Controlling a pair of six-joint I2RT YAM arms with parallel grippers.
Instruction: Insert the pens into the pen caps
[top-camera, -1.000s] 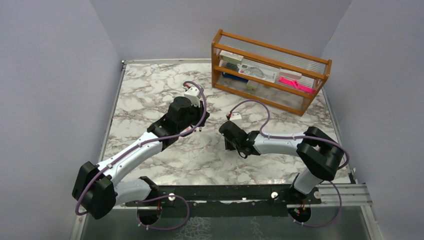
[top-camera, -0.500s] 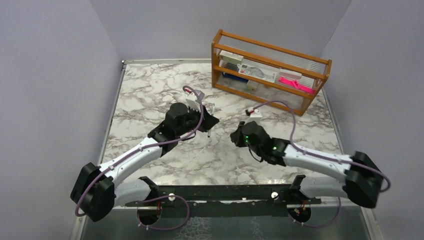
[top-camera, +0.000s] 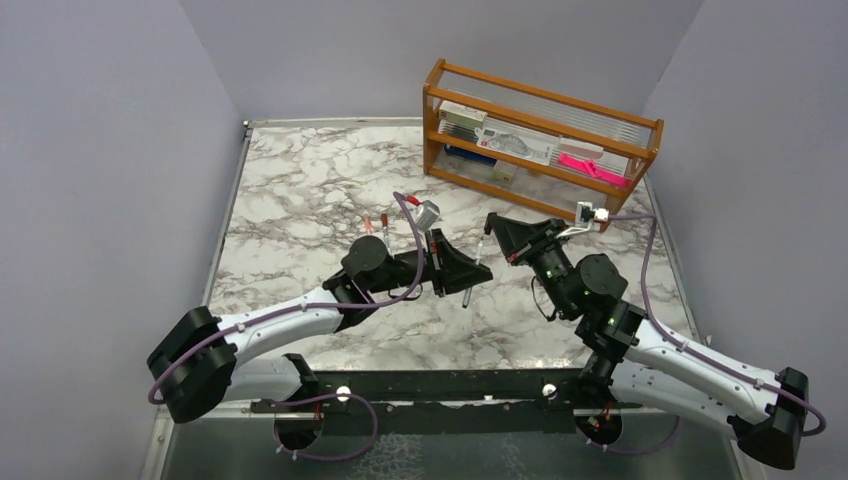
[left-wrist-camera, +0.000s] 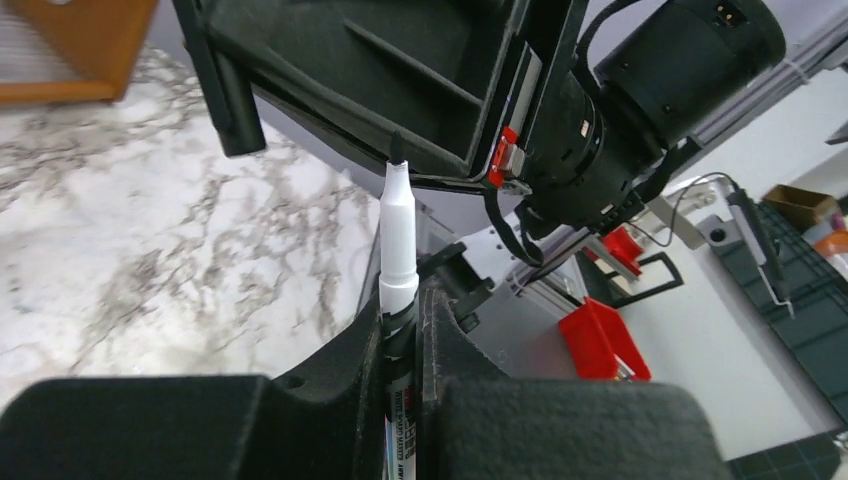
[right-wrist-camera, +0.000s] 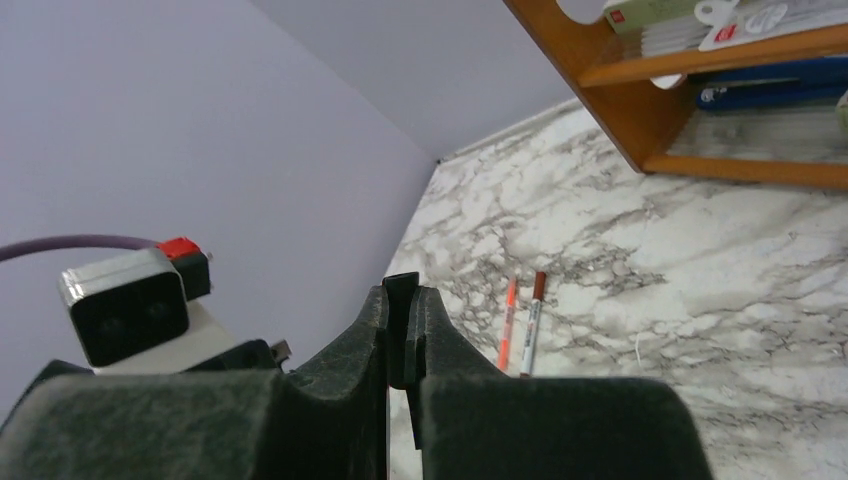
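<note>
My left gripper is shut on a silvery-grey pen, held off the table. In the left wrist view the gripper grips this pen with its dark tip up, right at the underside of the right gripper. My right gripper faces the left one and is shut on the black pen cap, which pokes out between its jaws. The orange-red pen and a grey pen wearing the dark red cap lie side by side on the marble, and both show in the top view.
A wooden rack with boxes and a bright pink strip stands at the back right; it also shows in the right wrist view. Grey walls close in the table on the left, back and right.
My left gripper swung right and turned with the pen. The right arm swung right and its gripper moved back to face the left one. The two pens on the table are now uncovered.
</note>
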